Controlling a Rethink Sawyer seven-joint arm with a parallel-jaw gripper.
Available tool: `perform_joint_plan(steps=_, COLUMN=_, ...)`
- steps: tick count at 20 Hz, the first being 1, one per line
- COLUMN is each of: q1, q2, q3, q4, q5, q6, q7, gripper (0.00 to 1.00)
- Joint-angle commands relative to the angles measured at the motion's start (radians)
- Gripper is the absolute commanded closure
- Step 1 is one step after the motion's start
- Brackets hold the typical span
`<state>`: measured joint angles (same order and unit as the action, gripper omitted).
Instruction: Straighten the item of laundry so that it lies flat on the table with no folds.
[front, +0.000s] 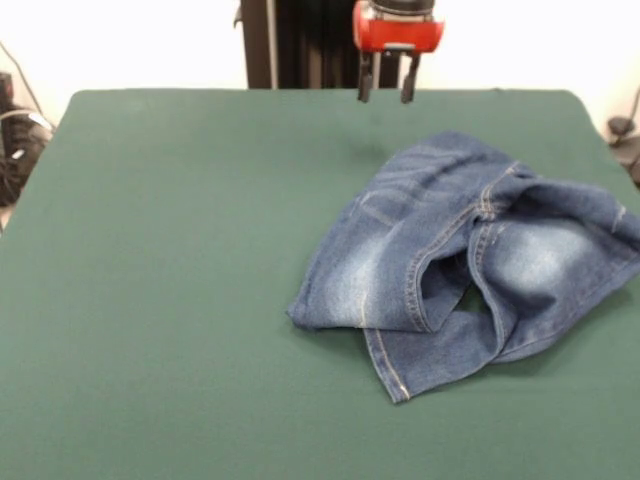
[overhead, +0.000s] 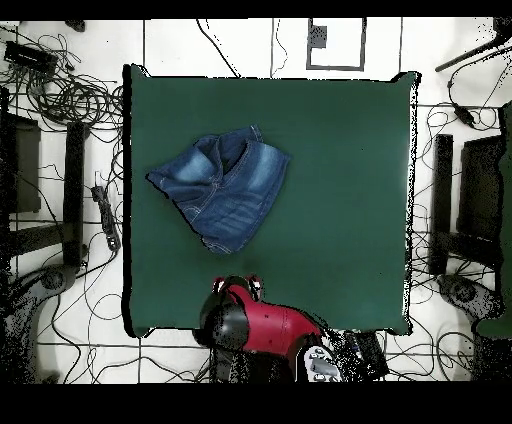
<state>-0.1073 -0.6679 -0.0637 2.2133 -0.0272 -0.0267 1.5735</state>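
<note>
The blue denim jeans (front: 470, 255) lie crumpled on the right half of the dark green table (front: 170, 260), with faded whitish thigh patches, the legs folded over each other and one hem sticking out toward the front. In the overhead view the jeans (overhead: 222, 182) sit in the table's (overhead: 340, 180) upper left part. My gripper (front: 386, 92) hangs from its red head above the table's far edge, well behind the jeans and apart from them, its two dark fingers (front: 365, 82) open and empty. In the overhead view the red arm (overhead: 250, 320) is at the table's bottom edge.
The black pedestal (front: 300, 45) stands behind the table's far edge. Cables and dark equipment (overhead: 60, 100) lie on the floor around the table. The table's left half in the front view holds nothing.
</note>
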Motion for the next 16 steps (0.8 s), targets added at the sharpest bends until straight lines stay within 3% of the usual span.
perform_joint_plan(steps=1, q1=-0.089, q2=-0.019, q3=0.098, q4=0.029, q5=-0.044, q6=0.065, q7=0.128, gripper=0.00)
perform_joint_plan(steps=7, q1=-0.039, q2=-0.015, q3=0.089, q4=-0.114, q5=-0.003, q6=0.178, q7=0.102, gripper=0.00)
perform_joint_plan(steps=16, q1=-0.018, q2=0.055, q3=0.122, q4=-0.285, q5=0.022, q6=0.221, q7=0.102, gripper=0.00)
